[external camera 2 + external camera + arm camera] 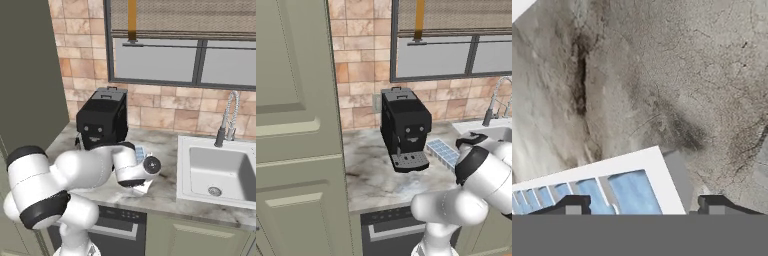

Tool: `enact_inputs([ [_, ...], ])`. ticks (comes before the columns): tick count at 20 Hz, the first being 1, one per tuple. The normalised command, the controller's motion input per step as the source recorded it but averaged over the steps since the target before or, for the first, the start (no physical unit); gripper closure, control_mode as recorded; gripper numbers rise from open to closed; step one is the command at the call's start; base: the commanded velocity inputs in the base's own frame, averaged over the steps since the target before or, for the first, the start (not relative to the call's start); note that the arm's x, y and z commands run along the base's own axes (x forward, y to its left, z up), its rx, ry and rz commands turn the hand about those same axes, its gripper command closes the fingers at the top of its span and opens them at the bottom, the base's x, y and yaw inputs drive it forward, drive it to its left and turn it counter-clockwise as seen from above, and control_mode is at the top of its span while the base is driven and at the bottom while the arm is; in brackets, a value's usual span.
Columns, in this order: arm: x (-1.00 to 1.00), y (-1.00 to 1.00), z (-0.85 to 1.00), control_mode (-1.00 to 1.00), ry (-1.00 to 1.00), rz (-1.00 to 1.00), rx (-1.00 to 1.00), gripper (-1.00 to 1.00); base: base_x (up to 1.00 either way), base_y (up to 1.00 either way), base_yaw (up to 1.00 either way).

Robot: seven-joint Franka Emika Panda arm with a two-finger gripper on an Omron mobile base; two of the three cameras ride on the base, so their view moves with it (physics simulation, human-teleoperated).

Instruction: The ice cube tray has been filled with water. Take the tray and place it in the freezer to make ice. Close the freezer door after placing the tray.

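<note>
From the left base view, the ice cube tray (443, 152) lies flat on the marble counter (373, 175), just at 3 o'clock of the black coffee machine (404, 128). Its near end is hidden behind the arm's white and dark wrist, so only the far rows of pale-blue water (440, 148) show. The gripper itself is covered by the arm here. A tall pale green cabinet (296, 140) fills the left side, and a sink (496, 131) with its faucet (495, 102) is cut off at the right edge.

From the right base view, the arm bends across the coffee machine's front and hides nearly all of the tray; a sliver of blue cells (140, 152) peeks out just at 12 o'clock of the wrist. The fingers cannot be made out.

In the hand view, the gripper (644, 206) hangs over the tray's corner, its two dark fingertips (571, 205) spread apart, one over the cells, the other past the tray's short edge over bare counter. Nothing is clamped between them. The tray runs off the frame at 8 o'clock.
</note>
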Motion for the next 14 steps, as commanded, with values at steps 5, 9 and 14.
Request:
enact_inputs([
  [5, -0.12, 0.00, 0.62, -1.00, -0.09, 0.00, -0.07, 1.00, 0.00, 0.00, 0.00],
  [9, -0.17, -0.15, 0.89, -1.00, -0.15, 0.00, -0.13, 1.00, 0.00, 0.00, 0.00],
  [14, -0.41, -0.09, 0.76, -1.00, -0.03, 0.00, -0.09, 1.00, 0.00, 0.00, 0.00],
])
